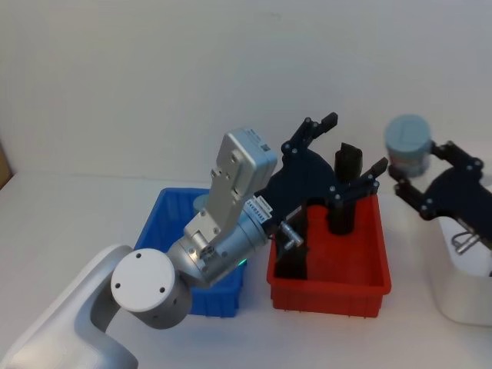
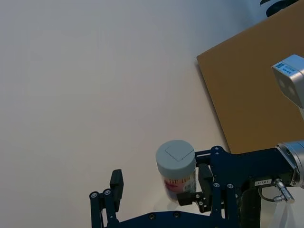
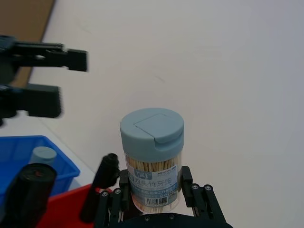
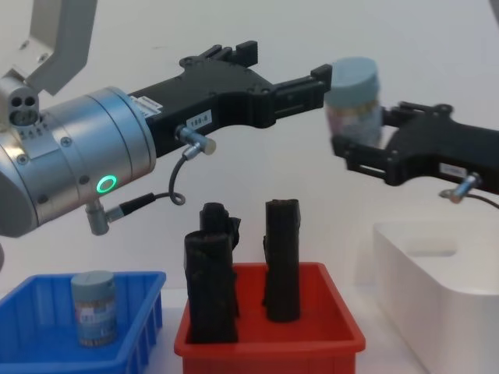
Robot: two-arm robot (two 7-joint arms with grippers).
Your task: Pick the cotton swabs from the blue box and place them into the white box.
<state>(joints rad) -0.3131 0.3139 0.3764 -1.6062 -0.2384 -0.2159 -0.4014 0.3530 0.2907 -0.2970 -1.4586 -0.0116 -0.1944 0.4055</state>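
Right hand: my right hand (image 3: 153, 202) is clamped on 1 tub of cotton swabs (image 3: 152, 159), carried upright and high in the air, so the flat lid stays level on the way over.
Where it hangs: near the white box (image 4: 437, 300), not yet over its opening as far as I can judge; lowering it inside is what's left for this tub.
White box: sits at the table's right side, past the red bin (image 1: 329, 265), plain smooth walls, rounded corners, taller than the coloured bins.
Left hand: my left hand (image 1: 352, 151) has its fingers spread apart with nothing between them, raised above the red bin, reaching toward the right hand.
Why so close: looks to me like a handover spot, left side feeding right, since the blue box (image 1: 169, 254) lies on my left.
Blue box: low, bright, ribbed plastic with a thick rim; 1 more tub (image 4: 94, 307) stands inside it, upright.
Tub material: translucent grey-blue cylinder, pale label band, thin wooden sticks visible through the wall.
Red bin: holds 3 black rolls (image 4: 282, 261), tall and matte, not mine to move.
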